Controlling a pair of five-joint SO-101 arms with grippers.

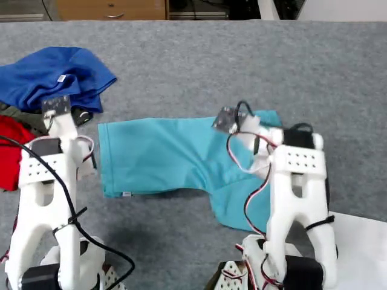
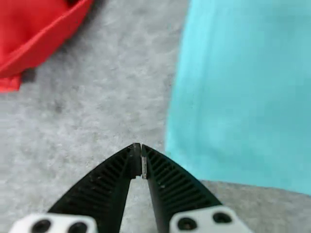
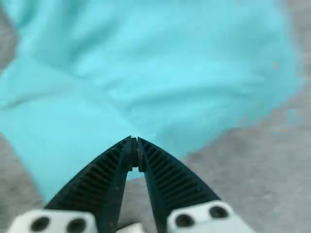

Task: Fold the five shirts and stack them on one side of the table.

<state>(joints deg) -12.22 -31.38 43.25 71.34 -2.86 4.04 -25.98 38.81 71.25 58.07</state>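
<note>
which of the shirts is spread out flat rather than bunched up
The teal shirt, spread over the middle of the table. The blue shirt and red shirt lie bunched together at one side.

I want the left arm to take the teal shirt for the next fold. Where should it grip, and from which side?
Take the teal shirt at the corner of its straight edge, coming in from the left arm's side over the bare table. That edge lies flat, uncovered and closest to the left gripper, whose jaws are shut, so they would likely need opening first.
</note>
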